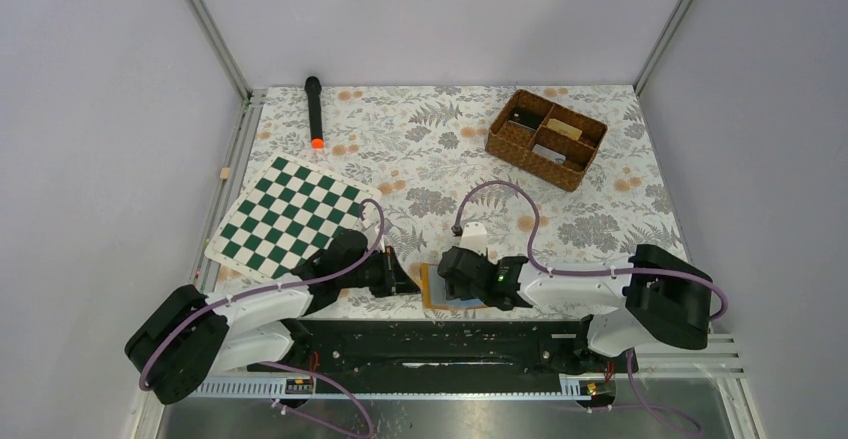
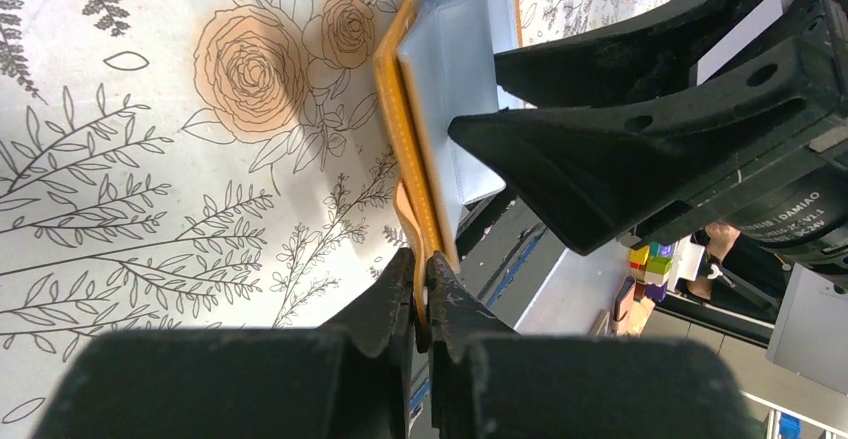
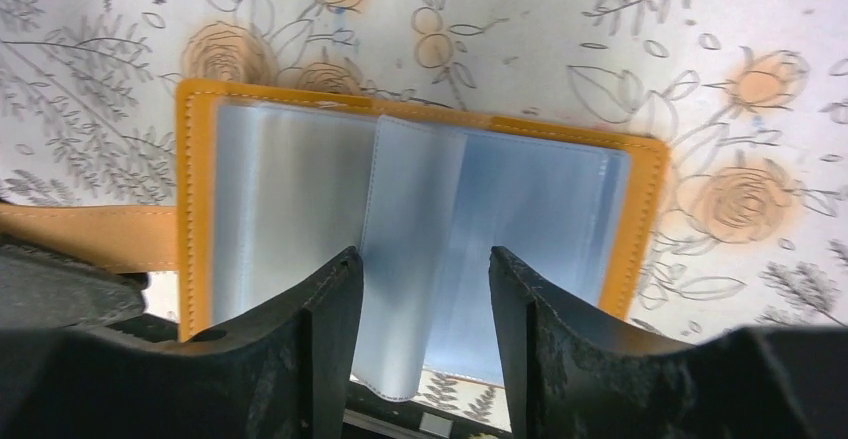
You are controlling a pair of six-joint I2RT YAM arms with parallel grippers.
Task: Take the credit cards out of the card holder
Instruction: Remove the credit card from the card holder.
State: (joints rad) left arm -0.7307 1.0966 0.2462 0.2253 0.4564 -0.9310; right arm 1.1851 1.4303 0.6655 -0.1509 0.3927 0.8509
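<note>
The orange-tan card holder (image 3: 195,189) lies open on the floral cloth at the near table edge, between the two arms (image 1: 430,289). Its inside shows clear plastic sleeves with a light blue tint (image 3: 540,209). I cannot tell a light blue card from the sleeves, and no beige card shows. My left gripper (image 2: 422,294) is shut on the holder's orange strap (image 2: 410,159). My right gripper (image 3: 425,269) is open just above the holder, its fingers either side of a loose sleeve leaf (image 3: 410,219). In the top view the left gripper (image 1: 413,285) is at the holder's left side and the right gripper (image 1: 455,284) is over the holder.
A brown wicker compartment basket (image 1: 546,139) stands at the back right. A green and white chessboard (image 1: 285,217) lies at the left. A black stick with an orange tip (image 1: 314,111) lies at the back left. The holder sits at the table's near edge.
</note>
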